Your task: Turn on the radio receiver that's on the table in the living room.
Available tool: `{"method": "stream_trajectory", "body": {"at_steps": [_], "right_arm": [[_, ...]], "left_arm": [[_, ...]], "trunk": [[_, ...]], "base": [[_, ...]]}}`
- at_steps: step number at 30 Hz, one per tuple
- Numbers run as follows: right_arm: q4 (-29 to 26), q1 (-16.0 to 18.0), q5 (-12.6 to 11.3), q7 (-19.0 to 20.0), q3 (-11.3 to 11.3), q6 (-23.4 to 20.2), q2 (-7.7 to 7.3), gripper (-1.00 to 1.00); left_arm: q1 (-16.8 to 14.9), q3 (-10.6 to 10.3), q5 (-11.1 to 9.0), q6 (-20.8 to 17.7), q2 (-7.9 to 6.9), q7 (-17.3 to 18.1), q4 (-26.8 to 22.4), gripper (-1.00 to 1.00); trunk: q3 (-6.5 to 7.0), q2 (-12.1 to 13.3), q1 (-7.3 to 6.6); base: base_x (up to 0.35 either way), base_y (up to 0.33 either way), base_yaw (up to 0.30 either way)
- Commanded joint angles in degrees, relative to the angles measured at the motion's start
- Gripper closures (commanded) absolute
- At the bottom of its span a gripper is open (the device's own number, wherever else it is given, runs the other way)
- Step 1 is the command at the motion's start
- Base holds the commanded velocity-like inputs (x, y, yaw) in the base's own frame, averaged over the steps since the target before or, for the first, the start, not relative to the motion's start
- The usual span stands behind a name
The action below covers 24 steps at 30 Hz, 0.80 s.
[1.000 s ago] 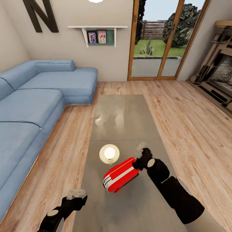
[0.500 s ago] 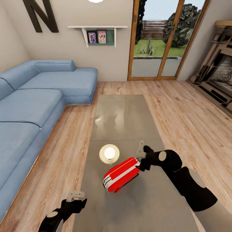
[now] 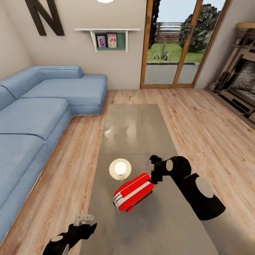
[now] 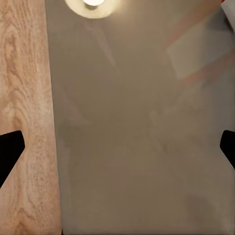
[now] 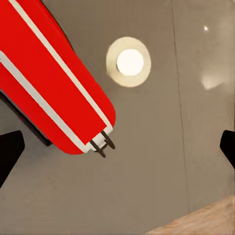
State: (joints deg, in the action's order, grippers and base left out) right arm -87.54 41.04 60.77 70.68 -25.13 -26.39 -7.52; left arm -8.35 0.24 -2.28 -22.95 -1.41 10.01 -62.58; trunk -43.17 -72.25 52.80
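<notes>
Head view of the living room: the red radio [image 3: 133,191] lies on the near half of the glossy grey table [image 3: 136,124], with a round lamp reflection [image 3: 120,169] just beside it at 11 o'clock and the blue sofa [image 3: 39,117] well apart at 9 o'clock. The right gripper [image 3: 154,169] hangs just beside the radio's far end at 2 o'clock, its fingers spread wide and holding nothing, the radio's end lying between them in the right wrist view [image 5: 54,83]. The left gripper [image 3: 84,221] hovers over the table's near left edge at 7 o'clock from the radio, likewise wide open and empty above table and wood floor [image 4: 24,88].
</notes>
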Motion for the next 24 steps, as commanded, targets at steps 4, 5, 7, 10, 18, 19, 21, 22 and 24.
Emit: {"method": "stream_trajectory", "body": {"at_steps": [4, 5, 7, 10, 18, 19, 21, 22, 24], "right_arm": [[2.1, 1.4, 4.6, 2.0, 0.0, 2.4, 3.83, -1.0], [2.8, 1.7, 5.6, 2.4, 0.1, 2.8, 4.91, -1.0], [3.5, 2.0, 6.7, 3.0, 0.1, 3.2, 6.44, -1.0], [3.9, 2.3, 7.2, 3.8, 0.1, 3.3, 7.36, -1.0], [10.8, 6.3, 7.3, 5.5, 0.1, 3.4, 11.31, -1.0], [11.0, 6.4, 7.3, 5.5, 0.1, 3.4, 11.38, -1.0], [11.6, 6.5, 7.4, 5.6, 0.1, 3.5, 11.51, -1.0], [12.0, 6.6, 7.4, 5.7, 0.0, 3.5, 11.56, -1.0], [13.9, 6.7, 7.5, 5.7, -0.1, 4.2, 11.67, -1.0]], "left_arm": [[0.0, 0.0, 0.0, 0.0, 0.0, 0.0, 0.2, -1.0], [0.0, 0.0, 0.0, 0.0, 0.0, 0.0, 0.2, -1.0], [0.0, 0.0, 0.0, 0.0, 0.0, 0.0, 0.4, -1.0], [0.0, 0.0, 0.0, 0.0, 0.0, 0.0, 0.9, -1.0], [0.0, 0.0, 0.0, 0.1, 0.1, 0.0, 1.6, -1.0], [0.0, 0.0, 0.0, 0.2, 0.1, 0.0, 1.7, -1.0], [0.0, 0.0, 0.0, 0.4, 0.09, 0.0, 2.0, -1.0], [0.0, 0.0, 0.0, 0.4, 0.09, 0.0, 2.1, -1.0], [0.0, 0.0, 0.0, 0.5, 0.09, 0.0, 2.3, -1.0]], "trunk": [[0.0, 0.0, 0.0], [0.0, 0.0, 0.0], [0.0, 0.0, 0.0], [0.0, 0.0, 0.0], [0.0, 0.0, 0.0], [0.0, 0.0, 0.0], [0.0, 0.0, 0.0], [0.0, 0.0, 0.0], [0.0, 0.0, 0.0]], "base": [[0.0, 0.0, 0.0], [0.0, 0.0, 0.0], [0.0, 0.0, 0.0], [0.0, 0.0, 0.0], [0.0, 0.0, 0.0], [0.0, 0.0, 0.0], [0.0, 0.0, 0.0], [0.0, 0.0, 0.0], [0.0, 0.0, 0.0]]}}
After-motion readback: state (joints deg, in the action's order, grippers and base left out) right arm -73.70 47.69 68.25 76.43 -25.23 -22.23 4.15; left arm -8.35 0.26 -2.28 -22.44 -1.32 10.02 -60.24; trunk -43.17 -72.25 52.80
